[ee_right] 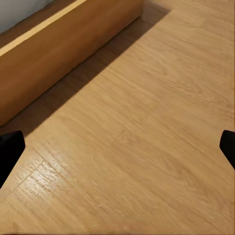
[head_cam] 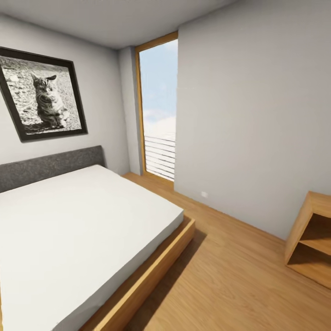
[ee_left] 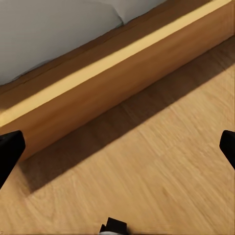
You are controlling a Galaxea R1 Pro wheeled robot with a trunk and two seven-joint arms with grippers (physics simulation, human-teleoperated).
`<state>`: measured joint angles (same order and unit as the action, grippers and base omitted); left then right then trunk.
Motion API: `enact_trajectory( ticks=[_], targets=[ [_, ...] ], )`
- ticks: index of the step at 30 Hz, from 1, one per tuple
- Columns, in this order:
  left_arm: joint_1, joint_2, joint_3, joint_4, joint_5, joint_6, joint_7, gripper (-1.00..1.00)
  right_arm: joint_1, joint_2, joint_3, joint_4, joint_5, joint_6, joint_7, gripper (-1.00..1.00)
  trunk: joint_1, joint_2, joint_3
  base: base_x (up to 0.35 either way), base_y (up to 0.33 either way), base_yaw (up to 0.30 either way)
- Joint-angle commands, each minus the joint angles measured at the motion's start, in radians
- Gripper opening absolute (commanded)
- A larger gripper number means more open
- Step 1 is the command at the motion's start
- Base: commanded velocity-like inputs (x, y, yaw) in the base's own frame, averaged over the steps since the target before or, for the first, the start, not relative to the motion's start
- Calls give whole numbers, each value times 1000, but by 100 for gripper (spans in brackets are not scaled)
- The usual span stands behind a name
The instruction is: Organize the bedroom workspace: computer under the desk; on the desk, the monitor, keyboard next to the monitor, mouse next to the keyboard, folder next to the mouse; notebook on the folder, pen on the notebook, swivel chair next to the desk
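Bedroom walls (head_cam: 248,115) in pale grey take up the right and upper part of the head view, with an oak plank floor (head_cam: 230,285) across the lower right. A bed (head_cam: 78,239) with a white mattress and wooden frame occupies the lower left, under a framed cat picture (head_cam: 43,94) at upper left. A tall window (head_cam: 158,110) stands at centre top, and open oak shelves (head_cam: 310,236) sit at the right edge. The left gripper (ee_left: 117,147) and the right gripper (ee_right: 117,147) are both spread wide above bare floor beside the bed frame, holding nothing.
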<state>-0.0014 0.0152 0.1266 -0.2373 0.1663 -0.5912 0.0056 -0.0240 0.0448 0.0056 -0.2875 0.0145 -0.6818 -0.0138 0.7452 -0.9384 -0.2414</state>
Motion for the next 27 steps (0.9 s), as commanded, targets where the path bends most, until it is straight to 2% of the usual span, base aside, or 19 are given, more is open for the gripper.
enact_trajectory(
  ticks=[1,11,27],
  targets=[
    [0,0,-2,0,5,-1,1,100,-1,0,1,1,2,-3,-1,100,-4,6,2,0,0,276],
    [0,0,-2,0,6,1,1,100,-1,0,1,2,2,-4,-3,100,-42,76,33,0,0,278],
    [0,3,-4,0,6,-6,-1,100,0,-2,1,1,2,-6,-3,100,-42,76,33,-13,4,279]
  ],
)
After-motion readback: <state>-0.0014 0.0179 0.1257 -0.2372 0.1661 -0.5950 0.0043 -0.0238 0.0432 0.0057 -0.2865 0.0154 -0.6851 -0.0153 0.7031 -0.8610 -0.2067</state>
